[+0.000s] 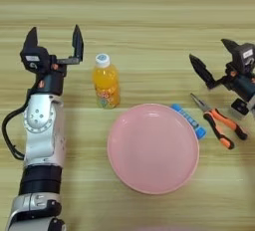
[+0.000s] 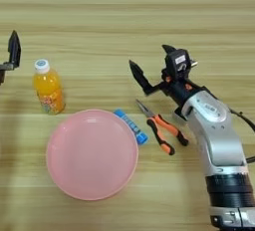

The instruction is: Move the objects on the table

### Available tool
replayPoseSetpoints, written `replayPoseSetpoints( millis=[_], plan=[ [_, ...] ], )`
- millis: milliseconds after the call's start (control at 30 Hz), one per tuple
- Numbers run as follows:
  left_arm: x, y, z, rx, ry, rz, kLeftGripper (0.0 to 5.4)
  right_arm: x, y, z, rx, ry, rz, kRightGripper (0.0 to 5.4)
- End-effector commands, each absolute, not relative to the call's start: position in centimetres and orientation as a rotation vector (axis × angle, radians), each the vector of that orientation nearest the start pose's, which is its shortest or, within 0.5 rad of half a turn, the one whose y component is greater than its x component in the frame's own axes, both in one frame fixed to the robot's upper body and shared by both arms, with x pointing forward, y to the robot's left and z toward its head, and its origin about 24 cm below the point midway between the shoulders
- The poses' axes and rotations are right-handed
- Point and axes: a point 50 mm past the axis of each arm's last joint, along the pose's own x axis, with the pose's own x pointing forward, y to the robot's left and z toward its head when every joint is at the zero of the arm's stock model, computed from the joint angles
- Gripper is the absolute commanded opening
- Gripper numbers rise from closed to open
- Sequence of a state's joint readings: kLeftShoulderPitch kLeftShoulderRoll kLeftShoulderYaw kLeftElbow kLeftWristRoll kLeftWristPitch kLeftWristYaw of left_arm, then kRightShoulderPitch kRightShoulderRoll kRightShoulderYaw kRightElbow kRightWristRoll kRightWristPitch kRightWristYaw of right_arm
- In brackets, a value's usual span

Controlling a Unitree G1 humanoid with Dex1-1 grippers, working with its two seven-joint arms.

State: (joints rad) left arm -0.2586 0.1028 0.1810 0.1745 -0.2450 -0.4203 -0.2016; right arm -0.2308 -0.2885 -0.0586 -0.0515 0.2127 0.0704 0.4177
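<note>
An orange juice bottle (image 1: 105, 81) with a white cap stands upright on the light-wood table (image 1: 149, 16), left of centre. My left gripper (image 1: 55, 38) is open just left of the bottle, its fingers pointing away from me, nothing between them. A blue glue stick (image 2: 131, 125) with a white label lies flat against the right rim of a pink plate (image 2: 92, 154). My right gripper (image 2: 152, 64) is open above the table, up and to the right of the glue stick, holding nothing.
Orange-handled pliers (image 2: 159, 125) lie just right of the glue stick, below my right gripper. The pink plate sits front and centre with nothing on it. The far half of the table is bare wood.
</note>
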Motion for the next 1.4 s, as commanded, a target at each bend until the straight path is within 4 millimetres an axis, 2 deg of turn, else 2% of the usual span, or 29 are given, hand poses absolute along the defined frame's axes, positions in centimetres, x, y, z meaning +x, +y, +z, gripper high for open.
replayPoseSetpoints(
  millis=[33,200,500,1000,1400],
  plan=[
    [28.6,19.1,11.9,-0.094,-0.542,-0.110,5.40,29.2,-17.6,11.6,-0.185,-0.301,0.342,5.38],
    [28.3,18.3,11.6,-0.086,-0.516,-0.193,5.40,29.6,-18.1,10.8,-0.232,-0.401,0.186,5.38],
    [27.8,16.5,9.8,-0.060,-0.411,-0.296,5.40,29.8,-20.1,10.0,-0.178,-0.478,0.033,5.38],
    [27.3,15.3,7.5,-0.014,-0.269,-0.371,5.40,29.3,-21.3,8.8,-0.102,-0.455,-0.016,5.38],
    [27.4,15.3,5.7,0.016,-0.143,-0.371,5.40,29.0,-21.3,8.6,-0.078,-0.450,-0.018,5.38]
  ],
)
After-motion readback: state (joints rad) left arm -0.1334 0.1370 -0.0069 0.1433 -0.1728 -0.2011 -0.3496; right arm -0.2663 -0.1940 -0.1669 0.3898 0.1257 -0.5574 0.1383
